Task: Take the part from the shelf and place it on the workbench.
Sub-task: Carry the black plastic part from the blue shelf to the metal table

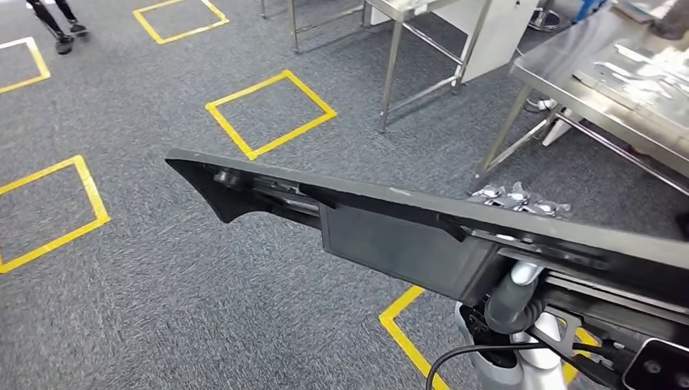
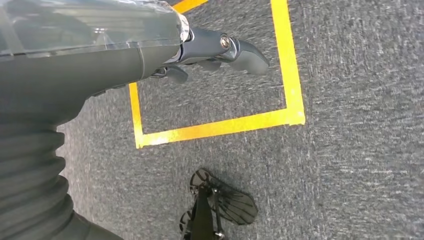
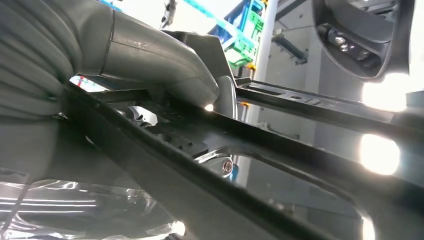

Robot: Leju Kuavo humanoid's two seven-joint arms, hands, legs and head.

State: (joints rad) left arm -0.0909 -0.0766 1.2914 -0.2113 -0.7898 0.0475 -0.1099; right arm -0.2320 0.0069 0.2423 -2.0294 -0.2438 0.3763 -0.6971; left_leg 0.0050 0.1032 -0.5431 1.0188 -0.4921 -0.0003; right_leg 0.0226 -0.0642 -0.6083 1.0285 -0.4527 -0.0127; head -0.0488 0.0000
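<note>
A long black part (image 1: 390, 227) stretches across the head view from the left to the lower right, carried above the carpet. My right arm (image 1: 512, 301) comes up under its right end. In the right wrist view my right hand (image 3: 165, 65) grips the part (image 3: 200, 190), with the thumb lying over its black frame. The steel workbench (image 1: 561, 57) stands at the upper right, beyond the part. My left hand (image 2: 220, 50) hangs over the carpet with nothing in it, its fingers loosely apart.
Flat metal pieces lie on the workbench top. A second steel table frame (image 1: 406, 49) stands at the back. Shiny metal pieces (image 1: 520, 199) show at the top edge of the black part. Yellow tape squares (image 1: 272, 114) mark the grey carpet. A person's feet (image 1: 61, 36) are far left.
</note>
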